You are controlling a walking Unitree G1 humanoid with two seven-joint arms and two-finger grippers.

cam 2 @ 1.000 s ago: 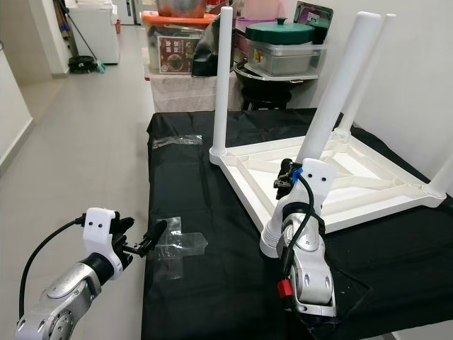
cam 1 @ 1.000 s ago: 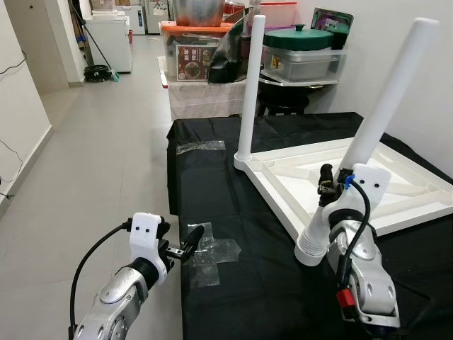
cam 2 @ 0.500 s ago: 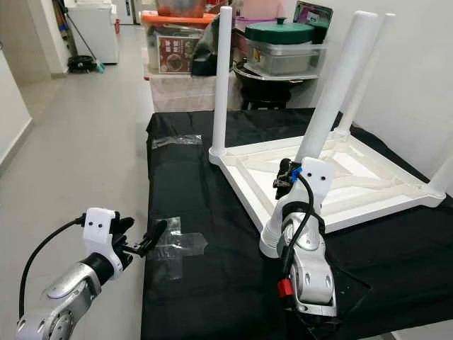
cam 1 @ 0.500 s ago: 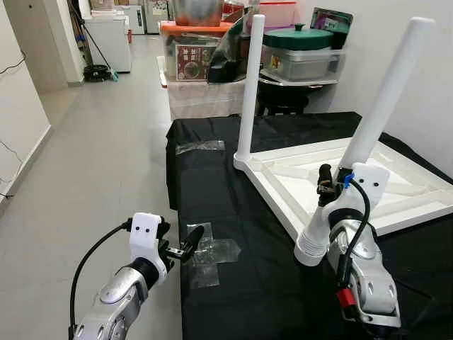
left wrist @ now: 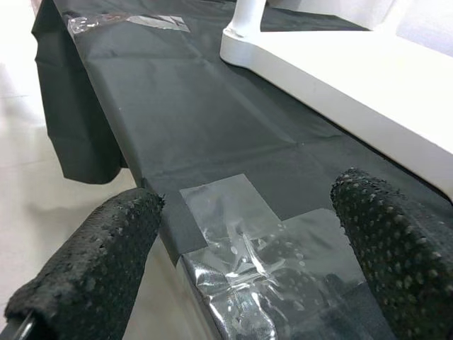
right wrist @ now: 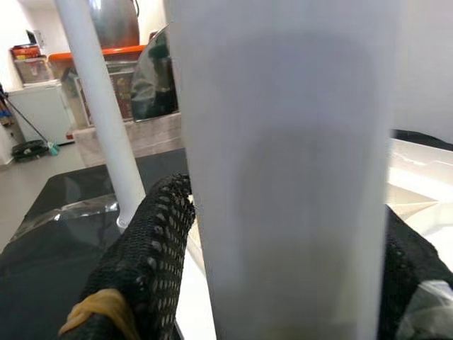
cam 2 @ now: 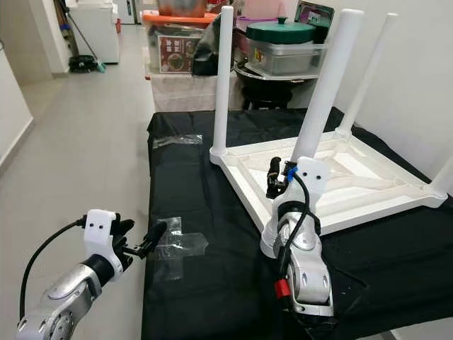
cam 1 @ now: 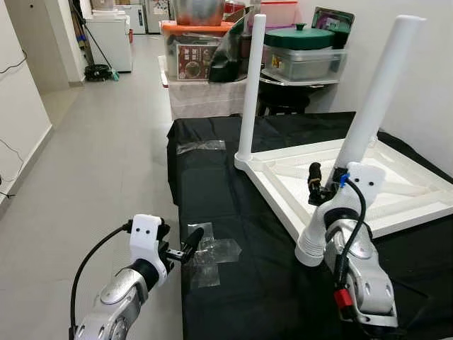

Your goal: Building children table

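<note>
Straighter than a second ago, white leg (cam 1: 368, 113) sits loose in open right gripper (cam 1: 327, 185); left gripper (cam 1: 185, 249) gapes empty.

Your head stereo pair looks forward and down over the black-covered table (cam 1: 212, 177), both eyes sharing it and the upturned white children's table (cam 2: 340, 177). Your left wrist camera sits close above the clear tape patch (left wrist: 255, 248); your right wrist camera presses near a white leg (right wrist: 283, 170).

The white leg (cam 1: 373, 99) in the right pincer (cam 1: 327, 185) now stands more upright, its top nearer the far corner leg (cam 1: 249, 85).
</note>
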